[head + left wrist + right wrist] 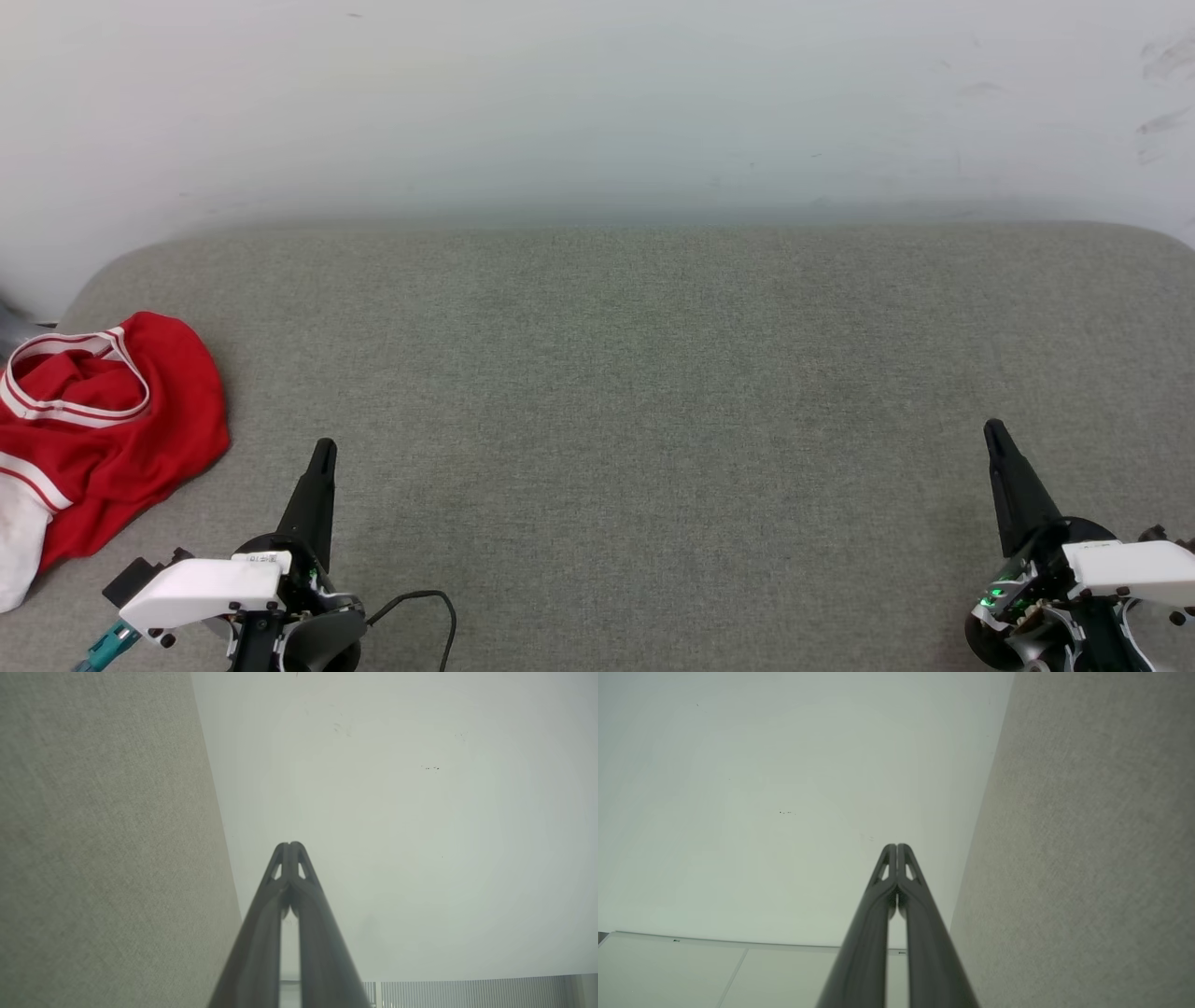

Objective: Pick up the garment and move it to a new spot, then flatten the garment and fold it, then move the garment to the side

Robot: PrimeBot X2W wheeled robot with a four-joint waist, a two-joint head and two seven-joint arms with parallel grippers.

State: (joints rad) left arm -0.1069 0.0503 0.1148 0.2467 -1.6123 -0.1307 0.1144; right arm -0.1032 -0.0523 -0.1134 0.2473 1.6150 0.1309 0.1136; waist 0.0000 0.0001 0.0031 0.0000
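Two closed grippers [325, 448] [994, 429], one garment [121, 439]

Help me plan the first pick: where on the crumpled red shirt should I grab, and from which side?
Grip the bunched red fold at the garment's right edge, coming from the right with the nearer left gripper. Crumpled, that edge rises off the grey surface. Its jaws are shut; open them first.

Cropped and folded under
The garment [140, 439] runs off the head view's left edge, crumpled folds hiding its front; the bottom edge clips the bases of the left gripper [323, 450] and right gripper [995, 431].
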